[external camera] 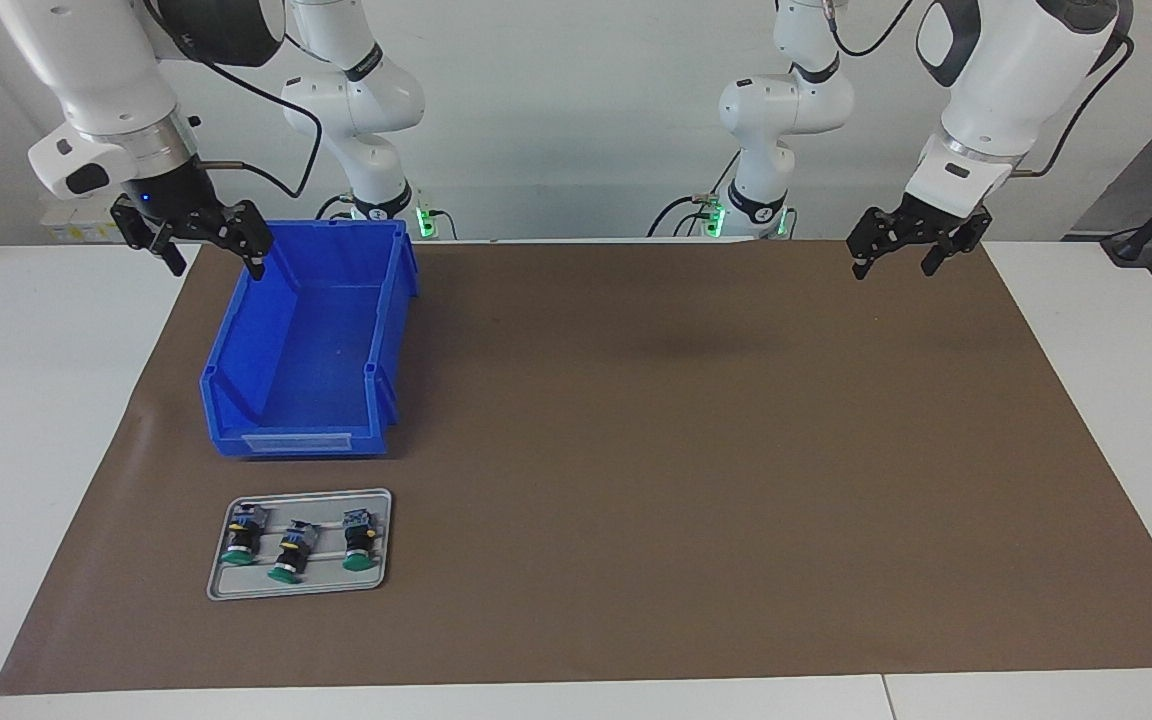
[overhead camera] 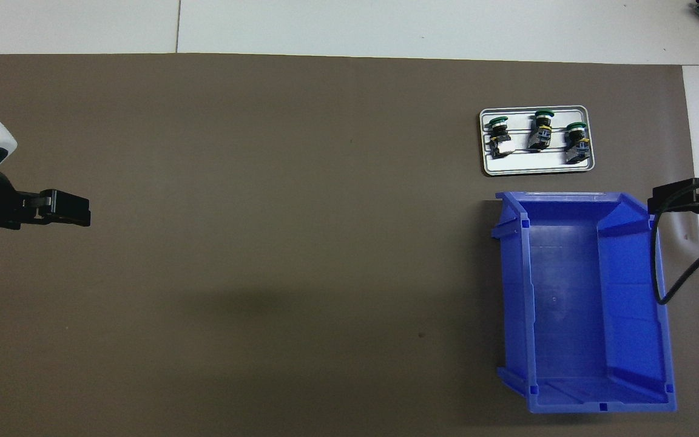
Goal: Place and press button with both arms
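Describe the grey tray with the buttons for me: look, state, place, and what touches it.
The tray is a shallow, grey rectangle with rounded corners and a raised rim, metal by its look. It lies flat on the brown mat, toward the right arm's end of the table, farther from the robots than the blue bin and apart from it. Three green-capped buttons lie on their sides in it, in a row, caps pointing away from the robots. No gripper is near it.

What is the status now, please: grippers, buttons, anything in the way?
Left gripper and right gripper open, raised, holding nothing. Three buttons lying on grey tray. Blue bin empty; no obstruction.
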Tool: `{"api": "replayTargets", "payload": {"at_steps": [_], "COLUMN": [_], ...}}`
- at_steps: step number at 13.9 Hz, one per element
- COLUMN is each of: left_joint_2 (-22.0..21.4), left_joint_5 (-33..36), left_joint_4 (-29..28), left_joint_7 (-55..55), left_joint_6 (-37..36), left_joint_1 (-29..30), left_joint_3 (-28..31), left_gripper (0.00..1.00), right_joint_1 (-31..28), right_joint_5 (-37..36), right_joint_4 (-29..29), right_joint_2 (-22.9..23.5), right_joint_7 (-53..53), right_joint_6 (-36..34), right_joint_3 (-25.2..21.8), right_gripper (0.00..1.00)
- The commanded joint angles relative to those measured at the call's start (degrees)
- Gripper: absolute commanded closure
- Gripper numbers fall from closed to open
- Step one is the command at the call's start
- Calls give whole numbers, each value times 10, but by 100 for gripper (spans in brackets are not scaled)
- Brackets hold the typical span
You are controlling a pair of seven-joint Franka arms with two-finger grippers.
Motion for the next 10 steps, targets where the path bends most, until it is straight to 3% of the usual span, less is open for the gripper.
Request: {"api": "replayTargets", "payload": {"at_steps": [1,4,6,10], "left_joint_2": [-8,-8,-8,-8], "left_joint_5": [-5,-5,-5,-5], "left_joint_4": [-11,-11,-11,-11], "left_joint_7": [3,3,3,3], "left_joint_6": [5,5,5,5], "left_joint_1": [6,6,6,6], "left_joint_3": [-2,-2,-2,-2], "left_gripper": [0,0,0,0], "right_joint_1": [-6,-6,-2,-5], "right_joint_5": [-3,-3,0,24], "right_joint_4": [-33,-24,-19,76], "right_joint_2": [-24,-3,37,203], "right_joint_7": [-7,11,12,21], "right_joint_6": [14,39,117,230], "right_joint_3": [1,2,2,2], "right_gripper": [0,0,0,0]}}
